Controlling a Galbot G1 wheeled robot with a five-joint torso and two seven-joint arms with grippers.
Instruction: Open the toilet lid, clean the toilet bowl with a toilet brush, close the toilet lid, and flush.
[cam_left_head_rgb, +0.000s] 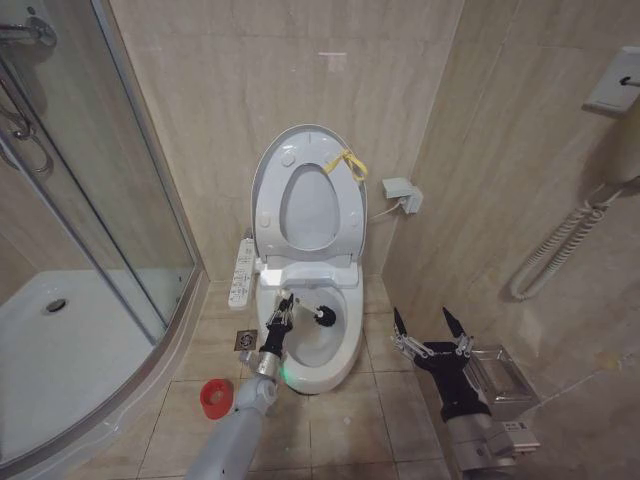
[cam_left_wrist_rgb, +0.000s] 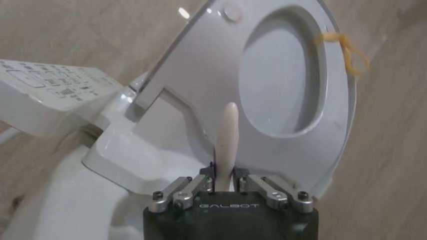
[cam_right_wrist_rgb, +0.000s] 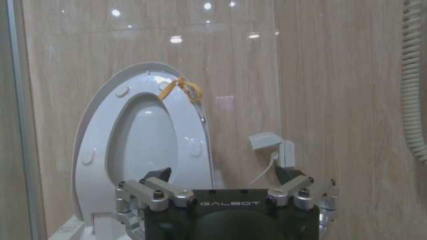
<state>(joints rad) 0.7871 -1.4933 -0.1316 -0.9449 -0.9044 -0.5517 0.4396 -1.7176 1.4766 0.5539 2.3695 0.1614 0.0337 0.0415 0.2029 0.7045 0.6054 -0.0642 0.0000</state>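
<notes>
Left tool (cam_left_head_rgb: 283, 306) clamps narrow on the brush (cam_left_head_rgb: 308, 314) handle – bristle head down inside the bowl (cam_left_head_rgb: 335, 345), lid (cam_left_head_rgb: 272, 180) upright; right tool (cam_left_head_rgb: 431, 326) hangs wide, holding nothing – beside the bowl

The word "GALBOT" stands in pale capitals on the black body of the left pincer (cam_left_wrist_rgb: 225, 176), at the lower middle of the left wrist frame, just below the metal knuckles. The same word "GALBOT" stands on the black body of the right pincer (cam_right_wrist_rgb: 223, 186), at the lower middle of the right wrist frame. A white control panel (cam_left_wrist_rgb: 50, 87) at the upper left of the left wrist frame carries rows of small printed marks and buttons, too small to read. In the head frame the panel (cam_left_head_rgb: 242, 270) shows at the middle left with marks likewise unreadable.
</notes>
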